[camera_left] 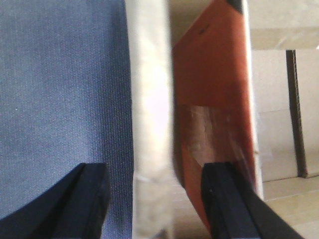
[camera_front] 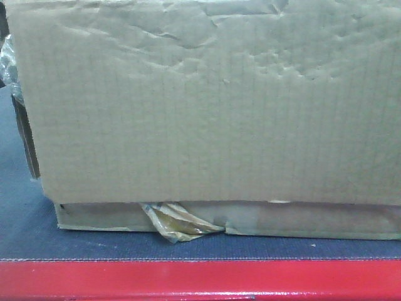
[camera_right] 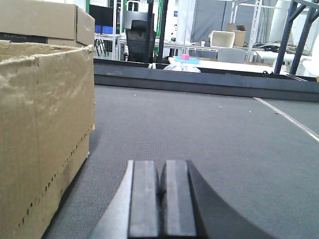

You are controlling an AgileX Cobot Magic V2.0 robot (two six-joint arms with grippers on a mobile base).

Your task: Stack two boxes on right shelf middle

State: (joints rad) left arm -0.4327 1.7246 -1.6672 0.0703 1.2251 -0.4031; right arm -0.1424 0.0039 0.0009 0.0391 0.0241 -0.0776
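Currently right pincer (camera_right: 162,199) closed, lying low over grey felt tabletop (camera_right: 224,139), beside brown cardboard box (camera_right: 40,124), left pincer (camera_left: 154,172) spread apart, straddling a pale box edge (camera_left: 149,89).

The left gripper (camera_left: 157,169) appears as two matte black, wedge-shaped fingers (camera_left: 75,204) with squared tips and softly rounded edges. The right gripper (camera_right: 162,167) has two flat, dark grey rectangular pads (camera_right: 144,194) flanked by smooth black outer shells (camera_right: 219,214) that curve outward toward the base. Its left side catches a pale grey sheen.
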